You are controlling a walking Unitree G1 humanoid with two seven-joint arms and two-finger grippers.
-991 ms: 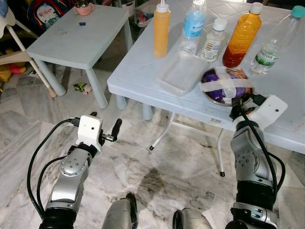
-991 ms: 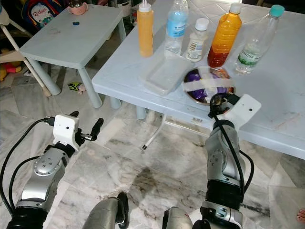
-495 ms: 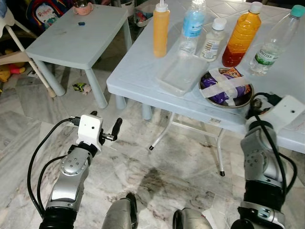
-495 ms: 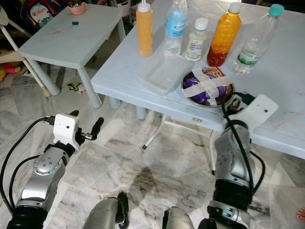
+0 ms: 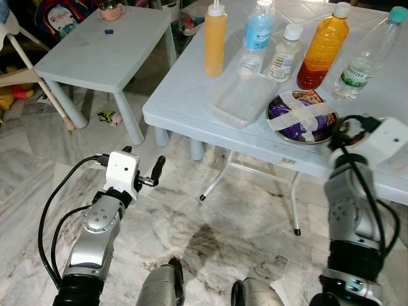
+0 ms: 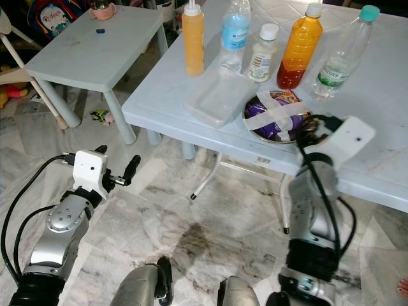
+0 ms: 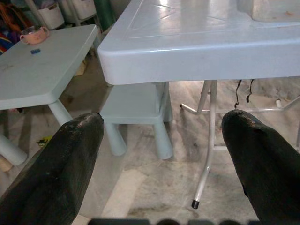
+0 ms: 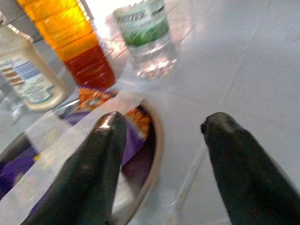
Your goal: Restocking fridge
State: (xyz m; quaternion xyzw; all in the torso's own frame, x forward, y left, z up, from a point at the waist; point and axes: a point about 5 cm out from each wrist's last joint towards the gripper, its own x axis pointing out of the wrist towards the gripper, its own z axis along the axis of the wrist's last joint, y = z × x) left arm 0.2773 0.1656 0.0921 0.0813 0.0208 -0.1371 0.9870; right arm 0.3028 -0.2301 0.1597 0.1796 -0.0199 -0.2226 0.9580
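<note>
We are hovering our right pincer (image 8: pixel 159 154), spread wide and empty, at the rim of the taped steel bowl (image 5: pixel 302 116) on the tabletop (image 5: pixel 191 89). Our left pincer (image 7: pixel 161 154) is hanging wide below. Nothing is gripped yet; we judge the restocking hardly begun.

Bowl (image 5: pixel 302 118) on table (image 5: pixel 191 89), seemingly just right of container (image 5: pixel 243 99).

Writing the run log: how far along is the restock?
Early. Nothing looks moved: the sauce bottle, water bottle, juice bottle and taped bowl all sit on the table. In hand: nothing; the right gripper, jaws open, hovers at the bowl's rim. The left gripper idles low, open. Left: everything.
</note>
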